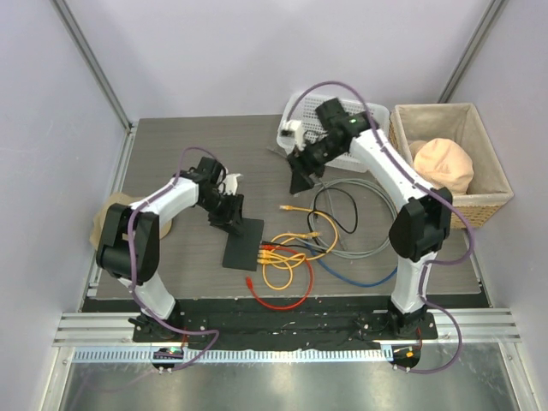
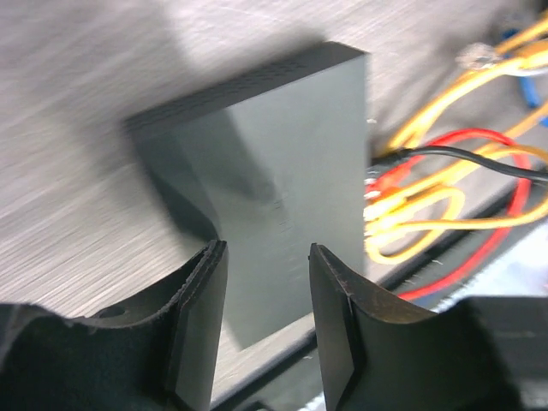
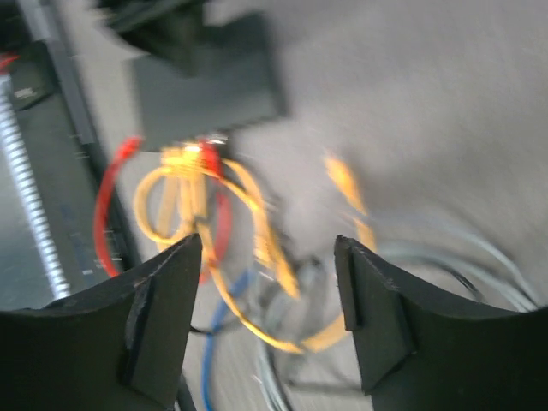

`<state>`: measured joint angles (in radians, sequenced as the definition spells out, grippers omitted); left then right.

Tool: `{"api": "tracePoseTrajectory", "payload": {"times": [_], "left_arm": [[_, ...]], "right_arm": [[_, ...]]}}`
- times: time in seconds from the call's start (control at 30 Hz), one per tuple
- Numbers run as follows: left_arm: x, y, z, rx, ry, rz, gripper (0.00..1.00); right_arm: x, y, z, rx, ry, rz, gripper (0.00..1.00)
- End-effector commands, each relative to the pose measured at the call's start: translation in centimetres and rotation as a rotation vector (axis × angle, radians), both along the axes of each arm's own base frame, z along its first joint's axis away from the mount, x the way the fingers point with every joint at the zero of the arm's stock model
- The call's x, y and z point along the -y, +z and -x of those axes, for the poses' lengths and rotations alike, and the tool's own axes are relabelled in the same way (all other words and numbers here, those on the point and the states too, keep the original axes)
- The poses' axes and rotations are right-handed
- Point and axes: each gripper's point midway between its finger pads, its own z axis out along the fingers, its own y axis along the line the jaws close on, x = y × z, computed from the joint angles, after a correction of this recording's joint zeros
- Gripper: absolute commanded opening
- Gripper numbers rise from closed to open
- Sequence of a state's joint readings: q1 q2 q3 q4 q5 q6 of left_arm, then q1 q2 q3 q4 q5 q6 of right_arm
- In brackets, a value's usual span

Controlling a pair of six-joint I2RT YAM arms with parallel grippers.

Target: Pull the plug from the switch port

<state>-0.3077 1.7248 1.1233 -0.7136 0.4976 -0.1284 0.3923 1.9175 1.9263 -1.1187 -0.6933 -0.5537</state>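
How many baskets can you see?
2. A white basket sits at the back of the table, and a wicker basket stands right beside it on the right. No others seem hidden.

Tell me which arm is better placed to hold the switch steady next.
Left. Its end effector hovers directly over the switch, jaws apart. The right end effector is open too, but raised near the white basket, far from the switch.

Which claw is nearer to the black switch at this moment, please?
Left. The left claw is directly over the far end of the switch, jaws apart. The right claw is farther back and to the right, near the white mesh basket.
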Motion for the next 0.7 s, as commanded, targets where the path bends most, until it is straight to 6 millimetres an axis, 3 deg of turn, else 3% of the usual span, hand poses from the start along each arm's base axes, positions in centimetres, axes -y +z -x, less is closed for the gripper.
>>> {"api": "tracePoseTrajectory", "payload": {"times": [0.0, 0.17, 0.33, 0.53, 0.67], "left_arm": [[-3.3, 1.4, -1.0, 0.155, -0.009, -0.163, 0.48], [-3.5, 0.1, 0.3, 0.132, 0.002, -0.157, 0.49], [-3.7, -1.1, 0.1, 0.107, 0.015, -0.184, 0.50], [-3.2, -2.8, 0.3, 0.033, 0.027, -0.171, 0.48], [-3.8, -4.5, 0.6, -0.008, 0.038, -0.217, 0.24]], "right_arm": [[-6.0, -3.0, 5.8, -0.196, 0.167, -0.068, 0.67], [-8.1, -9.3, 6.4, -0.389, 0.170, -0.022, 0.62], [-8.8, -12.0, 6.2, -0.450, 0.144, 0.000, 0.62], [-9.0, -14.1, 7.8, -0.520, 0.150, 0.032, 0.64], [-9.3, -15.4, 7.9, -0.560, 0.103, 0.038, 0.68]]}}
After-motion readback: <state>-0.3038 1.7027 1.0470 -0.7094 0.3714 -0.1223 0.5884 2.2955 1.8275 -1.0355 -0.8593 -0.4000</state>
